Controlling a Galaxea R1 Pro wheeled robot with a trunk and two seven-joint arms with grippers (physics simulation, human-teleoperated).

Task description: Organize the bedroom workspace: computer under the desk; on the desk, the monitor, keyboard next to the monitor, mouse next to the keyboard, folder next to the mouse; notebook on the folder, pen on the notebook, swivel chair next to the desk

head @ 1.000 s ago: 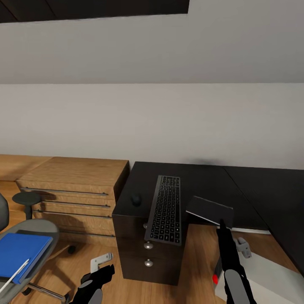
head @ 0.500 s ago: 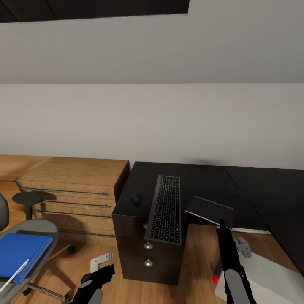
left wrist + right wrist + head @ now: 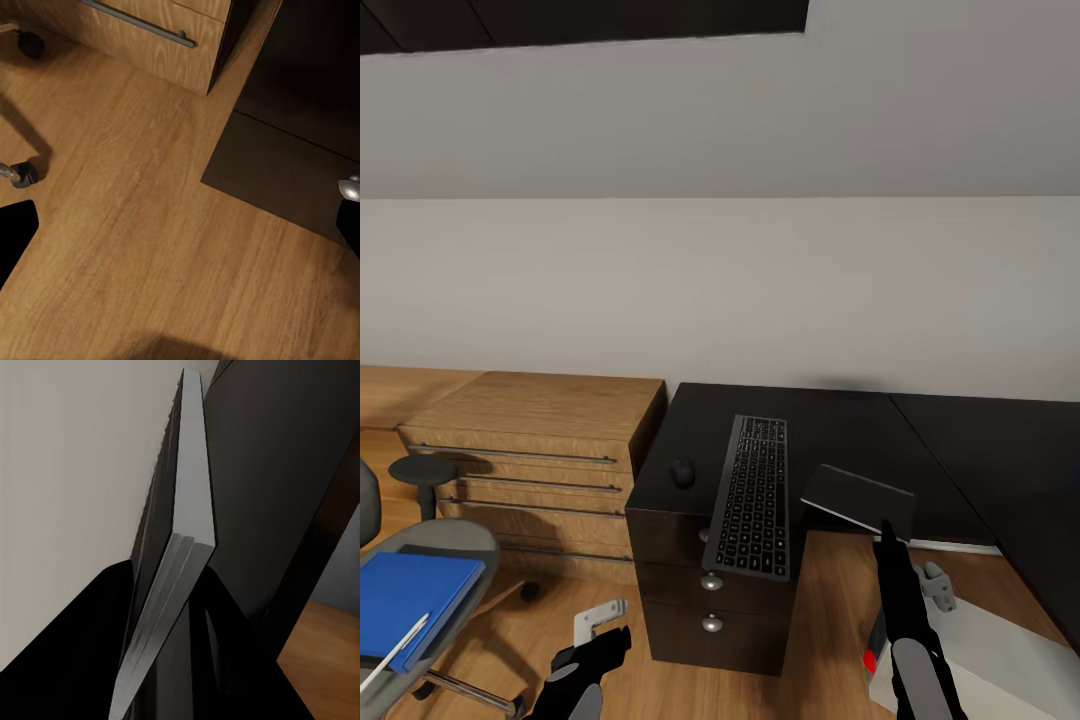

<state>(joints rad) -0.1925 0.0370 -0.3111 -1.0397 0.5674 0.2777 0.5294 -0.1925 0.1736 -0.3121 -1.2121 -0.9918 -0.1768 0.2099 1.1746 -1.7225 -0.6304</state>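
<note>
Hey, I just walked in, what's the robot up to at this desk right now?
It is tidying the workspace. The right gripper is pinching the near edge of a flat dark notebook, held tilted at the front edge of the desk. The keyboard and mouse lie side by side on the desk. The blue folder is on the swivel chair with the pen on top. The left gripper hangs open, low over the floor.
</note>
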